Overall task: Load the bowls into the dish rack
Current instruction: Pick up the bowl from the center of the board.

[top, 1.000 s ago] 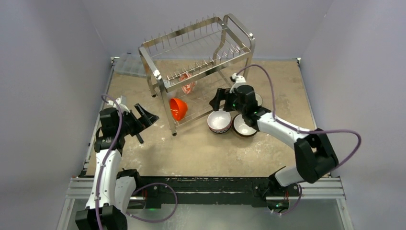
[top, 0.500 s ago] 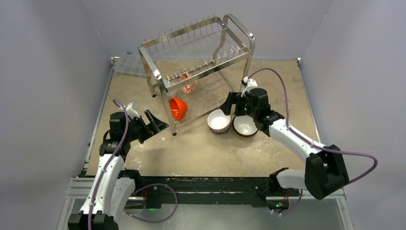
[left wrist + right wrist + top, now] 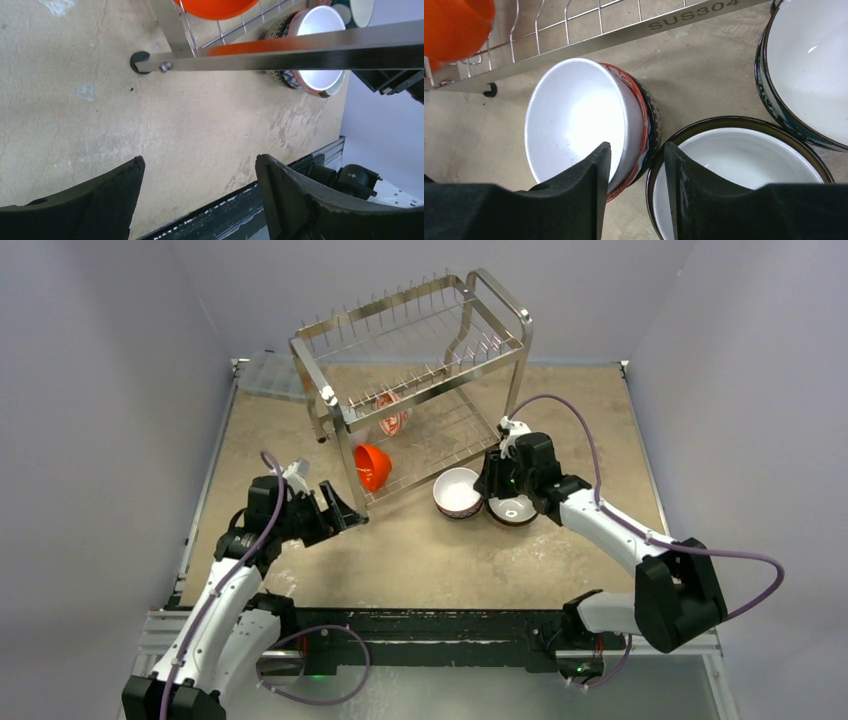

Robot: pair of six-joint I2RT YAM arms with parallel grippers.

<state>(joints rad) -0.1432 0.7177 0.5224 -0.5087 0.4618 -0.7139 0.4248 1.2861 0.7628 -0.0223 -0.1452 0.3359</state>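
The dish rack [image 3: 410, 340] stands at the back centre. Its lower tier holds an orange bowl [image 3: 371, 466] and a red floral bowl [image 3: 392, 412], both on edge. In front of the rack a white bowl with a red rim [image 3: 574, 115] rests on the table. Beside it are a brown-rimmed bowl [image 3: 744, 160] and a dark patterned bowl [image 3: 809, 65]. My right gripper [image 3: 636, 147] straddles the red-rimmed bowl's right wall, jaws narrow, one finger inside it, the other over the brown bowl. A small gap still shows. My left gripper [image 3: 200, 159] hangs open and empty near the rack's front leg [image 3: 142, 62].
A clear plastic box [image 3: 270, 375] sits at the back left behind the rack. The rack's lower bar [image 3: 624, 35] runs just beyond the red-rimmed bowl. The table's front rail [image 3: 430, 625] lies near the left gripper. Grey walls enclose three sides.
The left arm swung right toward the rack's front leg. The right gripper came down and forward onto the bowls, and its jaws narrowed around the red-rimmed bowl's wall.
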